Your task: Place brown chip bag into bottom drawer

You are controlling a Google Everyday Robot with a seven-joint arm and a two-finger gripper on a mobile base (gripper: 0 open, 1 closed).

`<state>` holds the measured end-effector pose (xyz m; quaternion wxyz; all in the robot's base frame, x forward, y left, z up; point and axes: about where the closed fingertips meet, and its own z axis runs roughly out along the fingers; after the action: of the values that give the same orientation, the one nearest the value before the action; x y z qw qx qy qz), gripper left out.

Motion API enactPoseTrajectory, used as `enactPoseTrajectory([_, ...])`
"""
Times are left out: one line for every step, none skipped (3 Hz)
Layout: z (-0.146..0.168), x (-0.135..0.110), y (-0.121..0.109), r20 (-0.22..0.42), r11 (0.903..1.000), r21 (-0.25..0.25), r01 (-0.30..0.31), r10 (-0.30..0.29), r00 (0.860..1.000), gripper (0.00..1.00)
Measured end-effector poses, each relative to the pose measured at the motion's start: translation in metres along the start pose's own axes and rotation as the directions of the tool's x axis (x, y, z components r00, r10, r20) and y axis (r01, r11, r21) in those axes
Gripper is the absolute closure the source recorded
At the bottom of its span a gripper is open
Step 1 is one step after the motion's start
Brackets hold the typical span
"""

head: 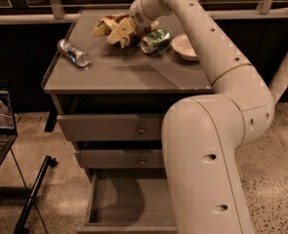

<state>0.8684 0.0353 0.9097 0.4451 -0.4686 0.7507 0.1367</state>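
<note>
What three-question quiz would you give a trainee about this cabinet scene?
1. True or false: the bottom drawer is open.
2. The gripper is at: A) the plastic bottle, B) the brown chip bag, C) the bottom drawer.
3. What lies between the brown chip bag and the white bowl?
Key: 1 true; 2 B, up on the cabinet top; 3 the green can.

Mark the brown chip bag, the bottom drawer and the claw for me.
brown chip bag (102,27): camera view, left end.
bottom drawer (126,199): camera view, bare inside floor.
claw (121,33): camera view, its tip, at the bag.
</note>
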Motion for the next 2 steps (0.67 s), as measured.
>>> enactPoseTrajectory([0.0208,0.0103,0.0101,-0.032,0.9995,-0.023,-0.02,0.019,0.999,0.0])
enactPoseTrajectory([0.0211,0.0104,0.0103,-0.032,0.9995,-0.024,-0.02,0.019,0.999,0.18])
